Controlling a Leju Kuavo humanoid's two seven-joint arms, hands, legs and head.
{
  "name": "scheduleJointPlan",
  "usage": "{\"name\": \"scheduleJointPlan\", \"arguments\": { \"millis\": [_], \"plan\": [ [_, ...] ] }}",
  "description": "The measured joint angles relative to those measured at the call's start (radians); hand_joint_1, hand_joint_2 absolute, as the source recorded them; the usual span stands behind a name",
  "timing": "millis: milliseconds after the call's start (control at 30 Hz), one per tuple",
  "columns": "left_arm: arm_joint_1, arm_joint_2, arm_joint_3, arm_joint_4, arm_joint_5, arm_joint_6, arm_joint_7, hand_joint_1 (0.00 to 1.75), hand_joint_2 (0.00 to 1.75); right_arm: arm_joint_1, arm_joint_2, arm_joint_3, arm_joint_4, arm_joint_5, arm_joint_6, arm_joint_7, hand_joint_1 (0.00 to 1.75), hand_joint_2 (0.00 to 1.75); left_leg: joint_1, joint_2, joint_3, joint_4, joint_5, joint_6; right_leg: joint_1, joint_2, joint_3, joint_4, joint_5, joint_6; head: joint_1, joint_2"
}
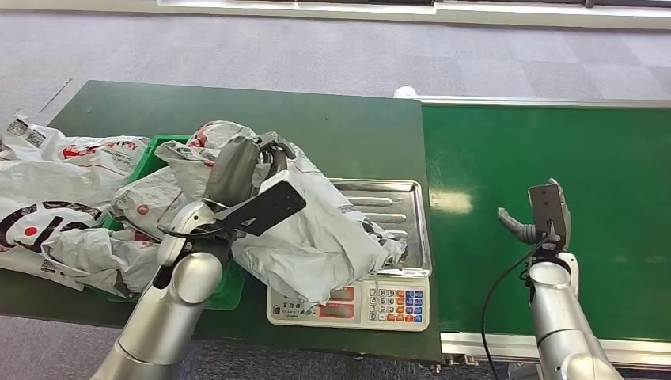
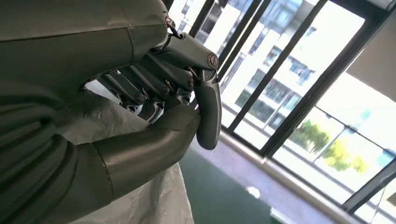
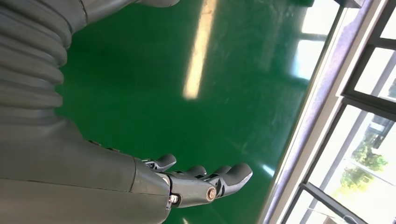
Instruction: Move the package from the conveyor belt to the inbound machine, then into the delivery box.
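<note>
The grey plastic package (image 1: 316, 237) lies across the metal tray (image 1: 399, 198) of the inbound weighing machine (image 1: 380, 305), its left end reaching toward the green delivery box (image 1: 158, 146). My left hand (image 1: 245, 162) grips the package's bunched top, fingers curled into the film. In the left wrist view the hand (image 2: 177, 93) closes against the grey package (image 2: 107, 121). My right hand (image 1: 542, 214) hovers open over the green conveyor belt (image 1: 554, 150), holding nothing. In the right wrist view its fingers (image 3: 201, 179) are spread above the belt (image 3: 154, 84).
Several white and grey mail bags (image 1: 63, 198) fill and spill around the green box on the dark green table (image 1: 332, 119). The scale's keypad (image 1: 396, 303) faces the front edge. Grey carpet lies beyond the table, and windows show in the wrist views.
</note>
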Motion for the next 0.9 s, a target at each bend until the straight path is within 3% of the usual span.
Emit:
{"name": "scheduleJointPlan", "arguments": {
  "millis": [67,133,233,367,733,900],
  "plan": [
    [0.007,0.008,0.011,-0.046,0.011,0.068,-0.024,0.00,1.75,0.001,0.000,0.000,-0.003,-0.002,0.000,-0.003,0.00,1.75,0.000,0.000,0.000,0.000,0.000,0.000,0.000,0.000,0.000,0.000,0.000,0.000,0.000,0.000],
    [0.009,0.022,0.017,-0.091,0.021,0.105,-0.021,0.00,1.75,-0.004,0.000,0.000,-0.002,0.000,-0.001,-0.006,0.00,1.75,0.000,0.000,0.000,0.000,0.000,0.000,0.000,0.000,0.000,0.000,0.000,0.000,0.000,0.000],
    [0.014,0.048,0.015,-0.119,0.021,0.071,0.008,0.00,1.75,-0.027,0.003,0.001,0.006,0.004,-0.002,-0.009,0.00,1.75,0.000,0.000,0.000,0.000,0.001,0.000,0.000,0.000,0.000,0.000,0.000,0.000,0.000,0.000],
    [0.021,0.064,-0.020,-0.092,-0.016,0.046,0.017,0.00,1.75,-0.065,0.009,0.011,0.029,0.004,-0.008,-0.011,0.00,1.75,0.000,0.000,0.000,0.000,0.002,0.000,0.000,0.000,0.000,0.000,0.001,0.000,0.000,0.000],
    [0.024,0.076,-0.084,-0.027,-0.093,0.128,0.089,0.00,1.75,-0.086,0.022,0.028,0.058,-0.018,-0.018,-0.015,0.00,1.75,0.000,0.000,0.000,0.000,0.002,0.000,0.000,0.000,-0.001,0.000,0.001,0.000,0.000,0.000],
    [0.018,0.099,-0.057,0.000,0.010,0.018,0.090,0.00,1.75,-0.086,0.021,0.030,0.065,-0.022,-0.016,-0.005,0.00,1.75,0.000,0.000,0.000,0.000,0.002,-0.001,0.000,0.000,-0.001,0.000,0.002,0.000,0.000,0.000]
  ]
}}
